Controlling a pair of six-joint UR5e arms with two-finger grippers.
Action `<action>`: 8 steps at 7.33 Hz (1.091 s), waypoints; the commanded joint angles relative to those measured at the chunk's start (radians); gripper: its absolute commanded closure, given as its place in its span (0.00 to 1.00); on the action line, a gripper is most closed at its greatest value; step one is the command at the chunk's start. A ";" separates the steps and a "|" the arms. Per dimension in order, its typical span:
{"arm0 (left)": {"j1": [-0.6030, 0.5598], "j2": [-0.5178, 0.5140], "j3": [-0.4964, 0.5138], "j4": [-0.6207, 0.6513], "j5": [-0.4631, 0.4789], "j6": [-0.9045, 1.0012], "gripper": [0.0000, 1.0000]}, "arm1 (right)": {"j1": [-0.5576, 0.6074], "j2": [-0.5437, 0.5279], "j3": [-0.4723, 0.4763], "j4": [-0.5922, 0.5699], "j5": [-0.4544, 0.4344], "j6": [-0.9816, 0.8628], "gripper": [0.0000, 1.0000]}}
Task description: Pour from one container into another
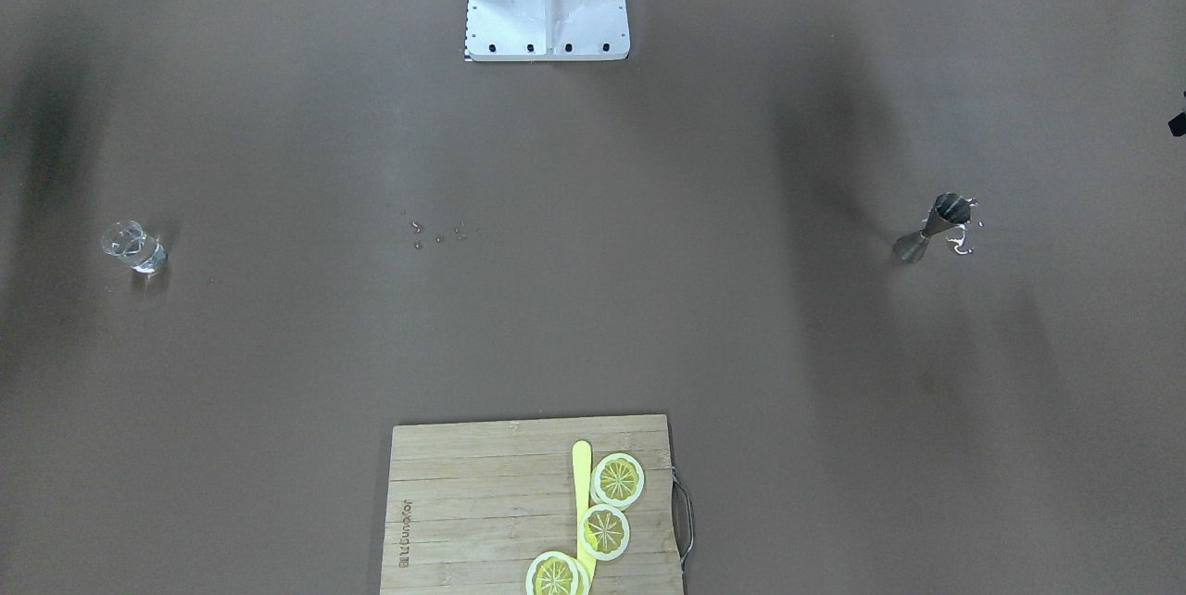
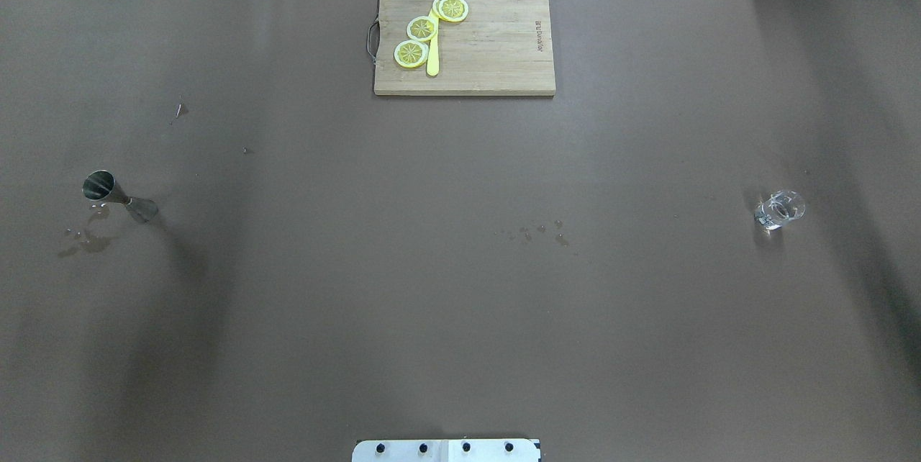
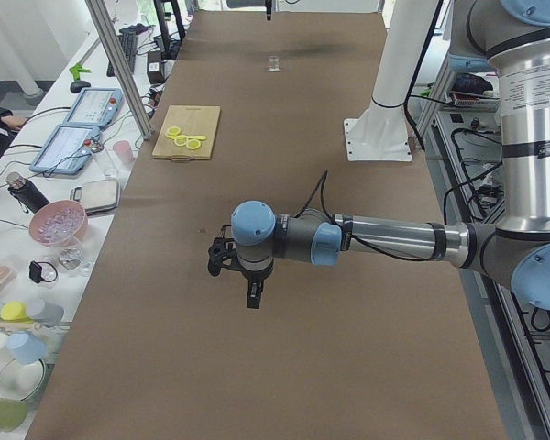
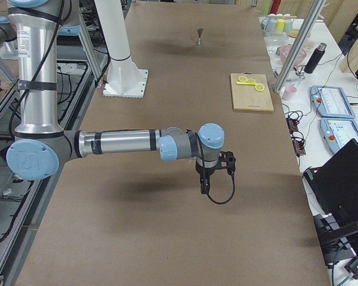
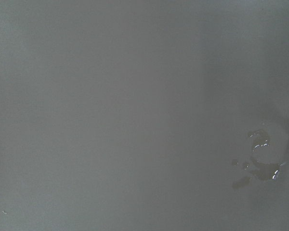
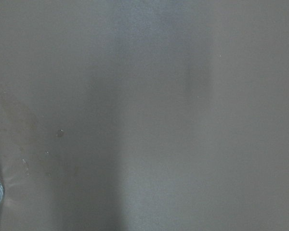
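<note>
Steel double-cone jigger [image 2: 119, 197]: upright on the brown bench [image 2: 460, 304], towards the robot's left end. A small puddle of clear liquid [image 2: 90, 240] lies on the bench just beside its foot.

Small clear glass [image 2: 778, 209]: upright towards the robot's right end, well apart from the jigger. It has some clear liquid in the bottom.

Scattered droplets [image 2: 540, 232]: on the bench between the two vessels, nearer the glass.

Left hand [image 3: 252, 291]: seen only from the side camera, hanging above bare bench and pointing down. Cannot tell whether its fingers are apart or together. Its wrist camera shows the puddle low on the right and a sliver of the jigger at the right edge, so the jigger stands off to one side of the hand, not beneath it.

Right hand [image 4: 204, 186]: also seen only from the side, pointing down over the bench; finger state cannot be told. Its wrist camera catches the glass at the lower left edge, again off to the side.

Wooden cutting board [image 2: 496, 52]: at the far edge, mid-bench, carrying lemon slices [image 2: 422, 28] and a yellow knife [image 2: 432, 59].
</note>
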 commanded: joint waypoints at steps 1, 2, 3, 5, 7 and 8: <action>0.002 0.000 -0.001 -0.002 -0.001 0.000 0.02 | 0.038 0.000 -0.013 0.000 0.008 -0.004 0.00; 0.002 0.000 0.000 -0.002 -0.002 0.000 0.02 | 0.060 -0.009 -0.016 -0.004 0.008 -0.033 0.00; 0.002 0.000 0.003 -0.002 0.000 0.000 0.02 | 0.071 -0.020 -0.019 -0.004 0.008 -0.073 0.00; 0.002 0.000 0.008 -0.002 0.000 0.000 0.02 | 0.071 -0.020 -0.005 0.008 0.008 -0.073 0.00; 0.002 -0.006 0.002 -0.003 -0.002 0.000 0.02 | 0.071 -0.021 -0.017 0.012 0.007 -0.075 0.00; 0.002 -0.008 -0.006 0.001 -0.002 0.002 0.02 | 0.071 -0.023 -0.021 0.011 -0.007 -0.076 0.00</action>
